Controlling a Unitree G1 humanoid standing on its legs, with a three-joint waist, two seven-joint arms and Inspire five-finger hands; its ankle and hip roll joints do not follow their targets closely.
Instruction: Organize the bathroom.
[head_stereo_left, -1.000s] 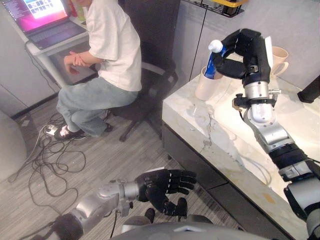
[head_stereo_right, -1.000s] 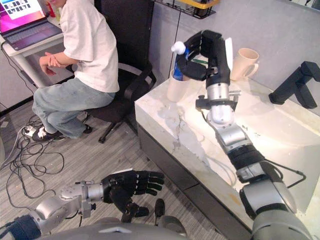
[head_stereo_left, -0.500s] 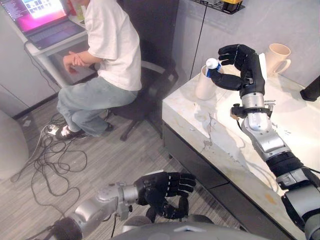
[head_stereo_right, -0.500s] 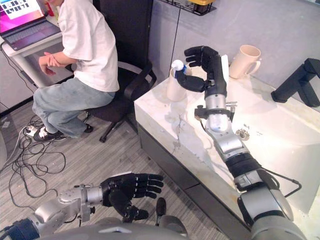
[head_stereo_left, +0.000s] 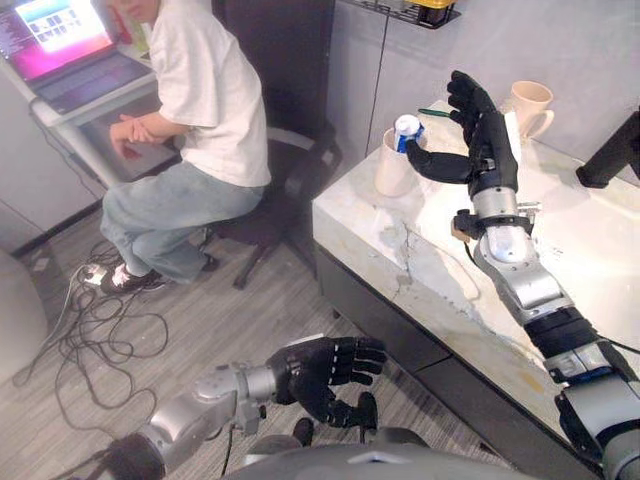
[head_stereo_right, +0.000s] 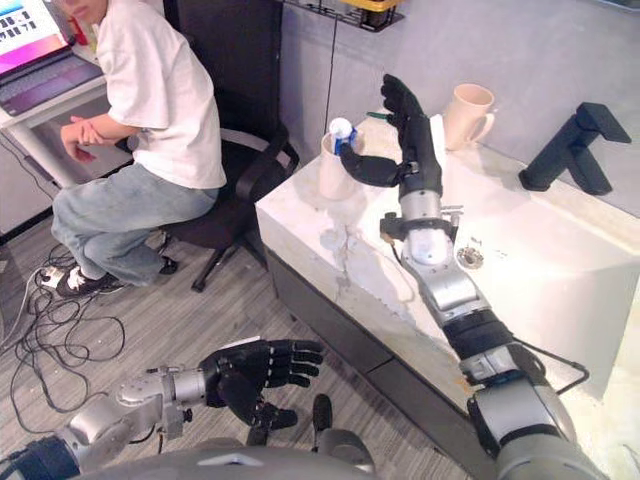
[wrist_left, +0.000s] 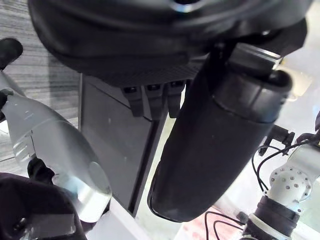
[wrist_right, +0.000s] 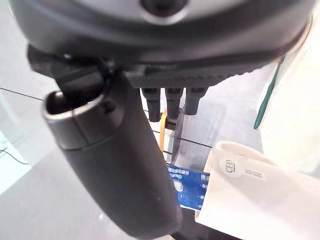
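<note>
Right robot hand (head_stereo_left: 478, 140) spread beside tube-holding cup (head_stereo_left: 389, 165)

tube (head_stereo_left: 405, 131) in cup (head_stereo_left: 388, 168) on counter (head_stereo_left: 420, 260), mug (head_stereo_left: 527, 105) behind.

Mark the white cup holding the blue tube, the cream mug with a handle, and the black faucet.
white cup holding the blue tube (head_stereo_right: 333, 176), right eye view, on its side wall.
cream mug with a handle (head_stereo_right: 465, 113), right eye view, on its body.
black faucet (head_stereo_right: 570, 150), right eye view, on its upright stem.
</note>
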